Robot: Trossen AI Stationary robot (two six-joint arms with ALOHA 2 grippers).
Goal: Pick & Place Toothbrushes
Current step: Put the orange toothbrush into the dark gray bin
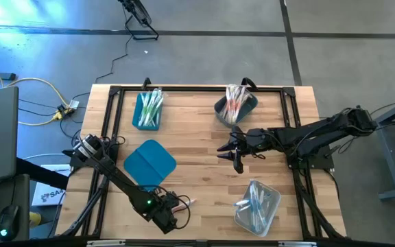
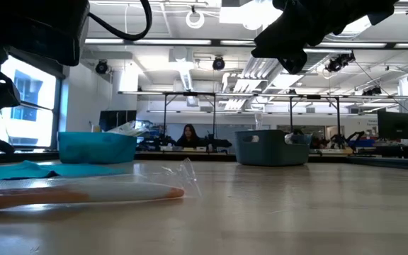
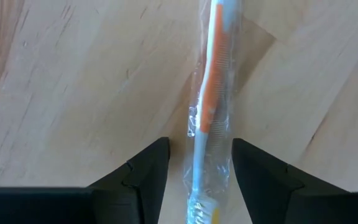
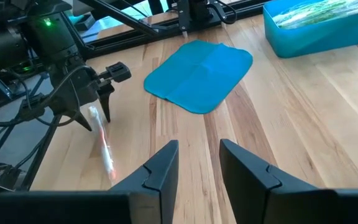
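Note:
One toothbrush [image 3: 213,93], white and orange in a clear wrapper, lies flat on the wooden table near its front edge [image 1: 186,202]. My left gripper [image 3: 201,142] points down over it, open. One finger stands on each side of the wrapper's end; I cannot tell whether they touch it. Seen from the right wrist view, the left gripper [image 4: 95,118] stands over the far end of the toothbrush [image 4: 106,152]. My right gripper [image 1: 226,152] hovers open and empty over the table's middle. More toothbrushes fill the three bins.
A flat teal lid [image 1: 149,163] lies left of centre. A teal bin [image 1: 148,110] with green toothbrushes stands at the far left. A grey bin [image 1: 235,103] with pink-orange ones stands at the far middle. A clear bin [image 1: 258,206] with blue ones stands at the near right. Black rails frame the table.

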